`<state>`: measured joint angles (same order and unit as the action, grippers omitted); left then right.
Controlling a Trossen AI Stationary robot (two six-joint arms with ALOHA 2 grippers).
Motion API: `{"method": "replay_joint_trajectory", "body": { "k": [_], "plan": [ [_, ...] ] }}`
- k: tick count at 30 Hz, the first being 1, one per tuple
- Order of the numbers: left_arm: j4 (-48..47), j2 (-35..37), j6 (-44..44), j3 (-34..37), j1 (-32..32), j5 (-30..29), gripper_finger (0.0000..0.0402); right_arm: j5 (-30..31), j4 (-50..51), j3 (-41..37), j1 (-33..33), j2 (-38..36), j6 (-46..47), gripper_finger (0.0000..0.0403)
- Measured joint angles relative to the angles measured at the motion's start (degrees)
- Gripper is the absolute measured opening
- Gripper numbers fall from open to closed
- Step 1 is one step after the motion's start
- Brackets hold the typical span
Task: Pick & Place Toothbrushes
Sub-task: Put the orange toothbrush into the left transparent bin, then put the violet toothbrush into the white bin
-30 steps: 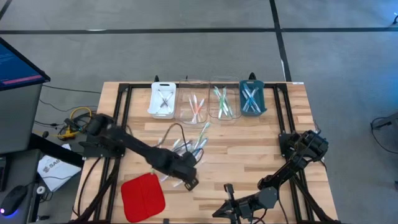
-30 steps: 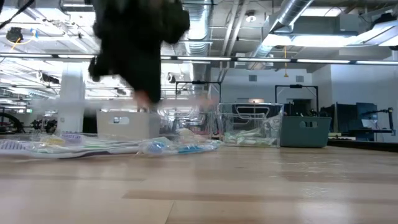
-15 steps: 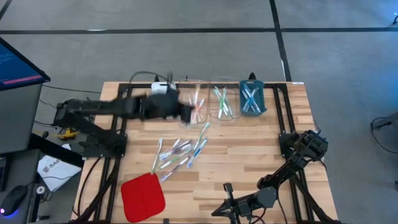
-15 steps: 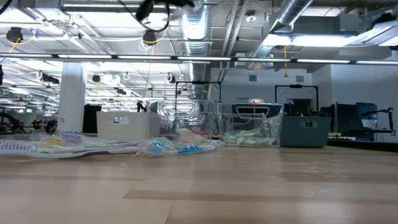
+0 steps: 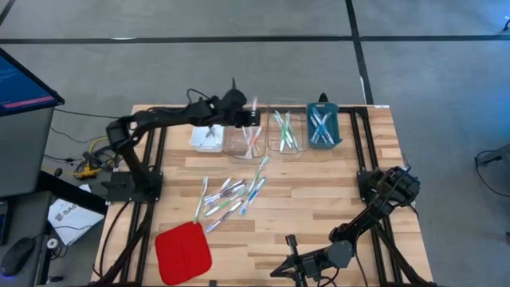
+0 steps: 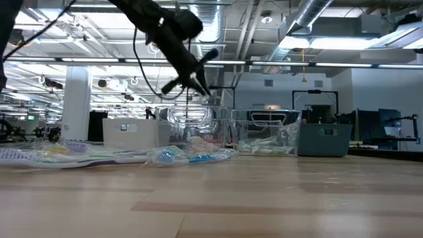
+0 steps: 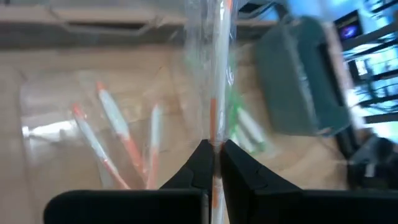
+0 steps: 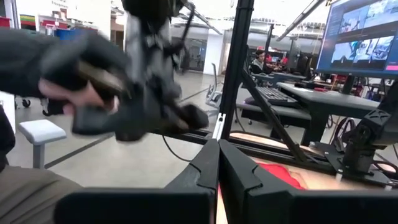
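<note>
A slim pale toothbrush with orange accents (image 7: 217, 81) is pinched between the jaws of the left gripper (image 7: 213, 163), its long axis pointing straight ahead from them, above the clear plastic tray (image 5: 247, 139). The right gripper (image 5: 296, 267), jaws pressed together, is parked at the table's near edge.

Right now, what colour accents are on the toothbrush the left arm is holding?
Orange accents on the wrapped pale toothbrush, clearest in the left wrist view.
</note>
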<state>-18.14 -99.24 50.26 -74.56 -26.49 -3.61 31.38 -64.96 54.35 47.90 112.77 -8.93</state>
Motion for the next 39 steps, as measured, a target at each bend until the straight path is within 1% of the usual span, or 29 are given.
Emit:
{"method": "replay_joint_trajectory", "body": {
  "k": [5,12,17,22,31,39],
  "plan": [
    [0.1,-4.7,1.5,0.0,-1.7,0.5,0.0006,0.0,1.4,0.0,0.0,0.0,1.3,0.0001],
    [0.1,-8.2,1.7,0.0,-2.5,1.0,0.0006,0.0,3.1,0.0,0.0,0.0,2.9,0.0001],
    [-0.4,-9.4,2.6,0.0,-2.5,2.5,0.0006,0.0,3.1,0.0,-0.1,0.0,3.0,0.0001],
    [-0.5,-9.4,2.3,0.0,-2.9,2.7,0.0009,0.0,3.1,0.0,-0.1,0.0,3.1,0.0001],
    [-1.2,-9.4,-1.5,0.4,-2.8,3.0,0.0054,0.0,3.2,0.0,-0.1,0.0,3.6,0.0001],
    [-1.5,-9.4,-3.7,0.4,-2.8,2.9,0.0120,0.0,3.3,0.0,-0.1,0.0,3.6,0.0001]
  ]
}}
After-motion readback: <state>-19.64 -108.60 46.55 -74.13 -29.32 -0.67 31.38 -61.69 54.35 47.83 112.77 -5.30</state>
